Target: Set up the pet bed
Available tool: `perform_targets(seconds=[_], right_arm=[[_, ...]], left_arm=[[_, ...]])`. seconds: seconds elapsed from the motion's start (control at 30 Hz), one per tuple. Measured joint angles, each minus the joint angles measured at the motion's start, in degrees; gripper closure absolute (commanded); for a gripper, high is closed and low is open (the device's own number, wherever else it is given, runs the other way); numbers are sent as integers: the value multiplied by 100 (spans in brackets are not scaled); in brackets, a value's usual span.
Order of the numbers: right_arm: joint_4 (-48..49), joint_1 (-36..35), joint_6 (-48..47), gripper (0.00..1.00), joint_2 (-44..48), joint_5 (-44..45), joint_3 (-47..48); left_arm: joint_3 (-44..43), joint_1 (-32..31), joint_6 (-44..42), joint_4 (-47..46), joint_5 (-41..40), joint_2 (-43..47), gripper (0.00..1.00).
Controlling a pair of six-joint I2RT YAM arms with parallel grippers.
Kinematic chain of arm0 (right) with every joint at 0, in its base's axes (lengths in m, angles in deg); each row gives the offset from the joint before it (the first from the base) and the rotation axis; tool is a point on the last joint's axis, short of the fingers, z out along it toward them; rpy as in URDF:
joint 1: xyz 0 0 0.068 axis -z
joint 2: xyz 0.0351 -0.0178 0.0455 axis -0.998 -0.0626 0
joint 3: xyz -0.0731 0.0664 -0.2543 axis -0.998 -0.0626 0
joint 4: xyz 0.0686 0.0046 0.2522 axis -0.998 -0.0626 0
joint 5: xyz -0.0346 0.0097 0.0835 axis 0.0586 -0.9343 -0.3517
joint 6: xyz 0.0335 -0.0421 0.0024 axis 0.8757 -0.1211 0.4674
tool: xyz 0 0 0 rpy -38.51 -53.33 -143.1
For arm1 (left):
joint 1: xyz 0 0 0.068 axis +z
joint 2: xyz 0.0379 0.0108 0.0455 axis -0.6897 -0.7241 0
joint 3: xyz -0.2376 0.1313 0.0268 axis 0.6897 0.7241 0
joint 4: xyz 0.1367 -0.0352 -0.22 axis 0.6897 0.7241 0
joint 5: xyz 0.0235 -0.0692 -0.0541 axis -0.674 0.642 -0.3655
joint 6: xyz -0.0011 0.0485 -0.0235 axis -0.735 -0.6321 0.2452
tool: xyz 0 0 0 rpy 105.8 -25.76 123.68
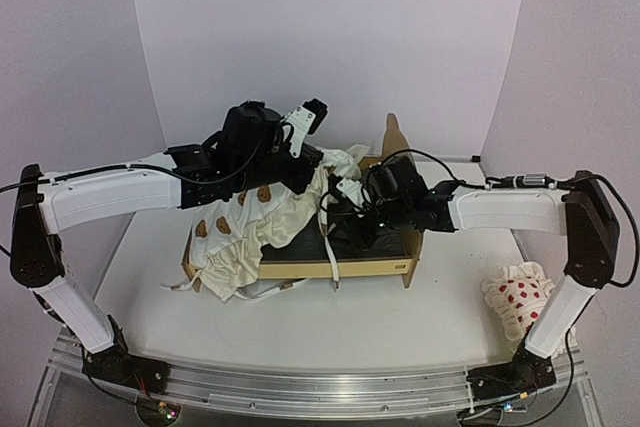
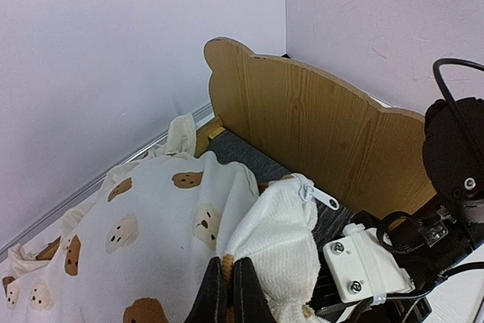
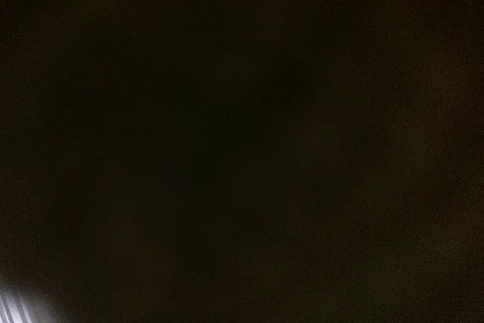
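Note:
The pet bed (image 1: 370, 268) is a light plywood frame with a bear-ear headboard (image 2: 318, 126) and a dark grey felt base (image 2: 246, 158). A cream bear-print cushion (image 1: 250, 222) lies bunched over the bed's left half and spills past its left end. My left gripper (image 2: 227, 287) is shut on a fold of that cushion (image 2: 151, 217), beside its zipper end. My right gripper (image 1: 345, 219) reaches low into the bed, against the raised cushion edge. Its fingers are hidden in the top view. The right wrist view is almost wholly black.
A small white pillow with red dots (image 1: 517, 297) lies at the right, close to the right arm's base. Loose cushion ties (image 1: 270, 292) trail onto the table in front of the bed. White walls stand close behind the bed and at both sides.

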Motion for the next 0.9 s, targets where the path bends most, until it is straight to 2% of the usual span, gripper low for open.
perform_targets(seconds=[0.23,0.47,0.9], right_arm=[[611,0,-152,53,-64,-273,-120],[1321,-2,-243,54,-40,-400,-631],[2776,-22,-488,51,-12,-271,-1271]], left_arm=[[0,8,3,40,-123,132,100],[0,8,24,41,-383,165,100],[0,34,160,42,-515,216,100]])
